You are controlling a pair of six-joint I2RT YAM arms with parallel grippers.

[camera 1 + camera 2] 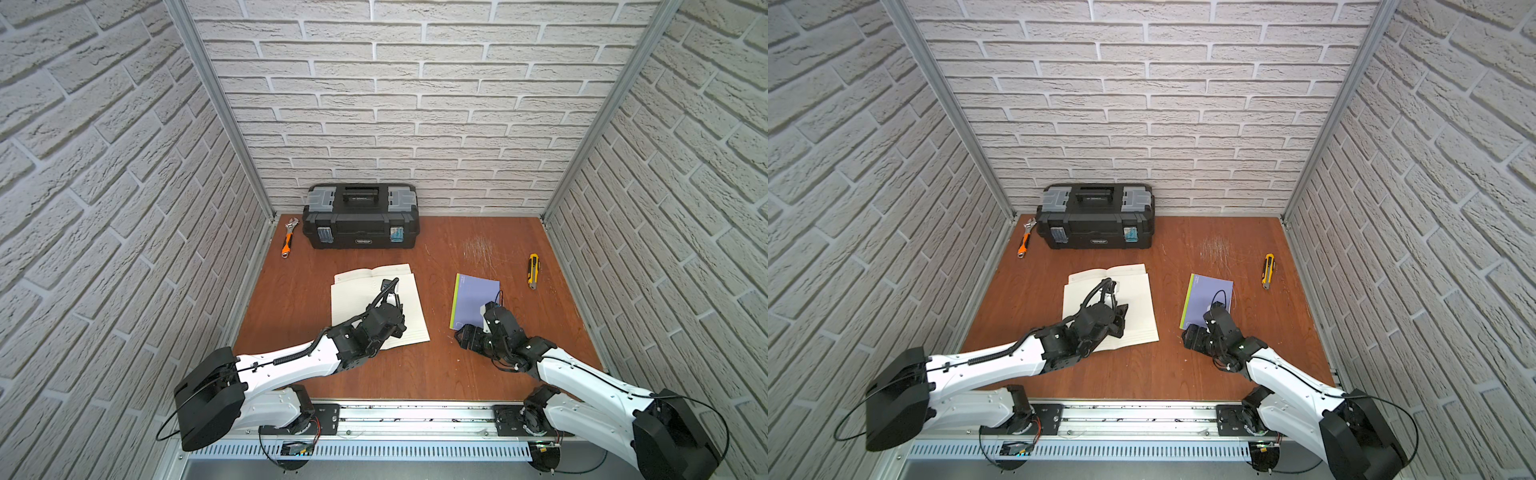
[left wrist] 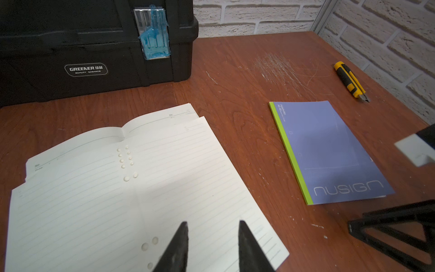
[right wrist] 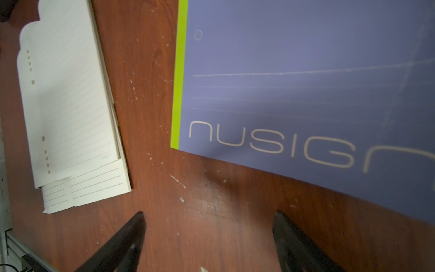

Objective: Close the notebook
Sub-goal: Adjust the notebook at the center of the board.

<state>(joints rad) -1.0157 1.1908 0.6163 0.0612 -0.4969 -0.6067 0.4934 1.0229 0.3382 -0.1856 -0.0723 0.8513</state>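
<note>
Left pincer [image 2: 213, 223]: partly open, narrow gap, nothing clamped. Hovering over the right-hand page of the open notebook [image 2: 94, 188], near its front edge. Not in contact with the paper.

Right pincer [image 3: 209, 214]: wide open, empty. Above bare surface [image 1: 415, 365], just off the front edge of the purple notebook [image 3: 306, 82], not gripping it.

Open notebook: flat on the surface, left of centre, partly under the left wrist in both top views. Cream ruled pages face up, punched holes along the centre fold. Top sheets fanned and offset from the stack below. Not closed yet.

Purple notebook: "nusign" on the cover, green strip down the spine side. Flat, cover shut, slightly skewed. Right of the open one, with a strip of bare wood between.

Further out:
- Black GREENER toolbox [image 1: 360, 220] against the back wall, lid down.
- Orange-handled adjustable wrench [image 1: 288, 239] just left of the toolbox, close to the left wall.
- Yellow-and-black utility knife [image 1: 532, 271] right of the purple notebook, apart from it, towards the right wall.
- Pale scratch patch [image 1: 478, 247] on the wood between toolbox and knife.
- White brick-pattern walls [image 1: 415, 104] on three sides.
</note>
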